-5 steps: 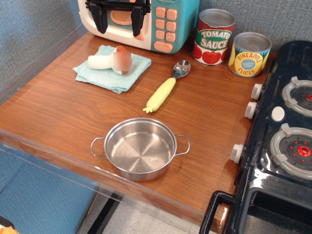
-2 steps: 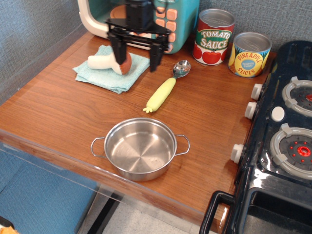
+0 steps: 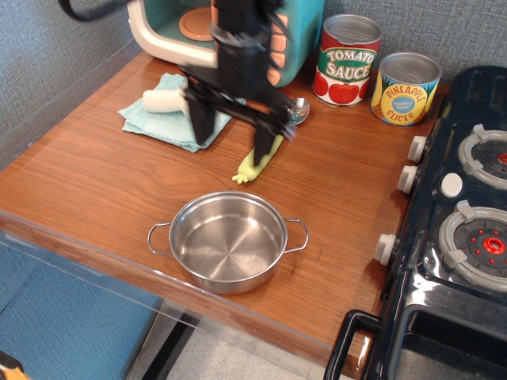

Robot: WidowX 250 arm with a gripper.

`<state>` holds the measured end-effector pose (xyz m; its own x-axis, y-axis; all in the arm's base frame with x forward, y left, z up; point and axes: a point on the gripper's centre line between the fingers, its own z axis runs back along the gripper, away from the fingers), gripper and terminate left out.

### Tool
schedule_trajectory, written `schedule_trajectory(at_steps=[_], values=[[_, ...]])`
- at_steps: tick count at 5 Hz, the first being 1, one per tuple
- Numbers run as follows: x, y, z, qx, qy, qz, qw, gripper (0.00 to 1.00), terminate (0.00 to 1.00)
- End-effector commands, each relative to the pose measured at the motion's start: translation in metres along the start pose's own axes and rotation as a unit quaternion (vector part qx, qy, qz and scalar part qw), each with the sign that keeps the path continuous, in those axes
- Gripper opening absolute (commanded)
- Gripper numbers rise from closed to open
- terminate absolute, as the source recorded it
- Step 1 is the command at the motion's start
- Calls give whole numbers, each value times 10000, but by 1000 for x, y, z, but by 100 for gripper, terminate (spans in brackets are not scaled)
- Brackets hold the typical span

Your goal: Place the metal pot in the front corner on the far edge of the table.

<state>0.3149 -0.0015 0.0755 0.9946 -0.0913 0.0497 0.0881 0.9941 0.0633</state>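
Grey-blue textured wall panels (image 3: pixel 55 71) close the scene from nine to one o'clock. At seven o'clock, beneath a clear plastic strip (image 3: pixel 119 277), lies blue flooring (image 3: pixel 63 332). A black toy stove (image 3: pixel 451 237) fills three o'clock.

wood table (image 3: pixel 95 190), metal pot (image 3: pixel 228 242) nr front edge, teal cloth (image 3: pixel 162 119), spoon (image 3: pixel 269 142), 2 cans (image 3: pixel 347 59)

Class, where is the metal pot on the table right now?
The pot sits near the table's front edge, by the clear strip, just in front of the yellow-handled spoon and left of the stove.
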Motion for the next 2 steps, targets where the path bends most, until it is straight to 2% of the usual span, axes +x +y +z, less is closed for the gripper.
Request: schedule_trajectory(at_steps=[1, 2], values=[[-54, -26, 9, 26, -395, -393, 9984, 100, 0], [-64, -29, 0, 65, -371, -480, 9981, 100, 0]])
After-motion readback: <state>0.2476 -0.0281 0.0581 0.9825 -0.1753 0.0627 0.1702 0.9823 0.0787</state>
